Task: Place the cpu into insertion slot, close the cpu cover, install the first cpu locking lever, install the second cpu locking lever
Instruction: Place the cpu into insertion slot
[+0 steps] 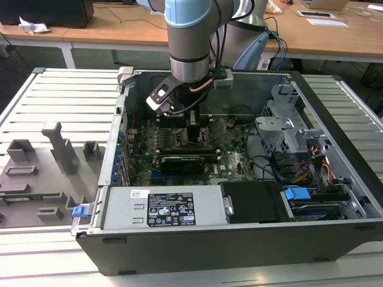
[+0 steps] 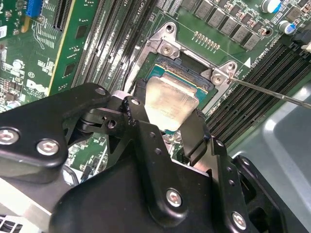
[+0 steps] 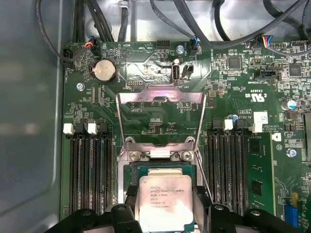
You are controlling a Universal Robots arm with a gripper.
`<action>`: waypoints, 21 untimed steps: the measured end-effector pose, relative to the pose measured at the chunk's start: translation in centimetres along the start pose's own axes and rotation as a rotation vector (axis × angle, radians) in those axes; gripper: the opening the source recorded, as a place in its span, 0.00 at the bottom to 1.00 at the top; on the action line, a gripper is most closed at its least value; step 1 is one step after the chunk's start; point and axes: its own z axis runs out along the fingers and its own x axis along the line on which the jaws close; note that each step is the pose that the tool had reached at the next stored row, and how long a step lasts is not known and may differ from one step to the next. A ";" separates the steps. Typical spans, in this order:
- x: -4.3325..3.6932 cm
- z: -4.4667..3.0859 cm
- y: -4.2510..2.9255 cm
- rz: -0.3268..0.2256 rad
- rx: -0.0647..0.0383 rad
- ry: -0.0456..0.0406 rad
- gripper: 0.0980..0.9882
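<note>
Step 1 of 4: placing cpu [image 3: 165, 200] | gripper [image 2: 169, 114] jaws closed on 2 opposite cpu edges | cpu directly over insertion slot [image 2: 171, 65], seating unclear | cpu cover [image 3: 160, 95] open | likely needs: cpu level, square to slot

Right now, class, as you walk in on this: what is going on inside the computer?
A robot arm reaches into the open black computer case. Its black pincer grips the small square silver-topped cpu by two opposite edges, right at the square dark insertion slot with a silvery rim on the green circuit board. I cannot tell whether the chip is fully seated. The thin silvery cpu cover frame stands flipped open at the slot's edge, not yet closed.
</note>
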 end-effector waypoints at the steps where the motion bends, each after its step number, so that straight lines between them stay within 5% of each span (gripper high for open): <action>1: 0.02 0.07 -0.01 0.002 0.000 -0.0001 0.48; 21: 0.24 0.71 -0.16 0.008 0.000 -0.0009 0.49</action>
